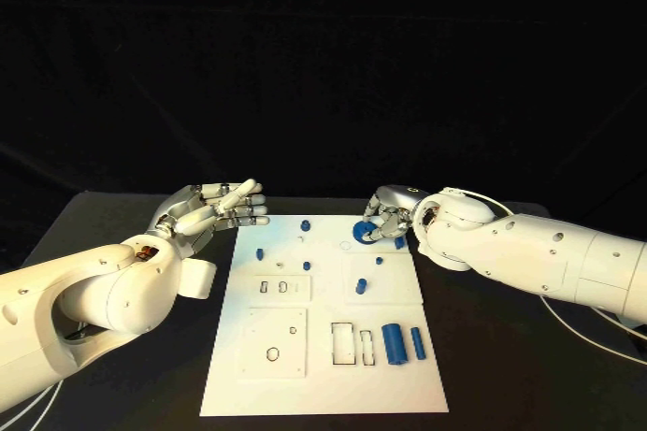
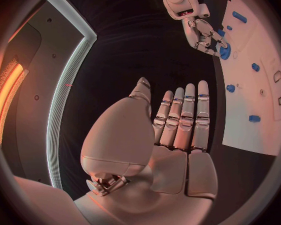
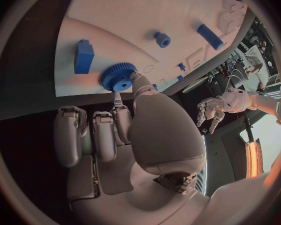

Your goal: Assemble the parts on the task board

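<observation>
My right hand (image 1: 388, 222) pinches the blue gear (image 3: 119, 77) at the task board (image 1: 405, 375) edge; my left hand (image 1: 222, 207) hangs open. The gear may slip (my grip looks shallow).

Backdrop: a black curtain (image 1: 323, 76) is hanging behind the table, falling in soft folds and filling the whole upper part of the head view.
Table: a black table (image 1: 115, 216) is standing in front of it, its top catching a dull grey sheen towards the far edge.
Light strip: a pale banded frame (image 2: 56, 110) is curving through the left wrist view, glowing white along its edge.
Warm light: an orange glow (image 2: 9, 90) is shining beside that frame; a similar orange strip (image 3: 252, 157) is glowing in the right wrist view.
Clutter: dark equipment with cables (image 3: 234, 65) is sitting beyond the table's edge, too small to tell apart.
</observation>
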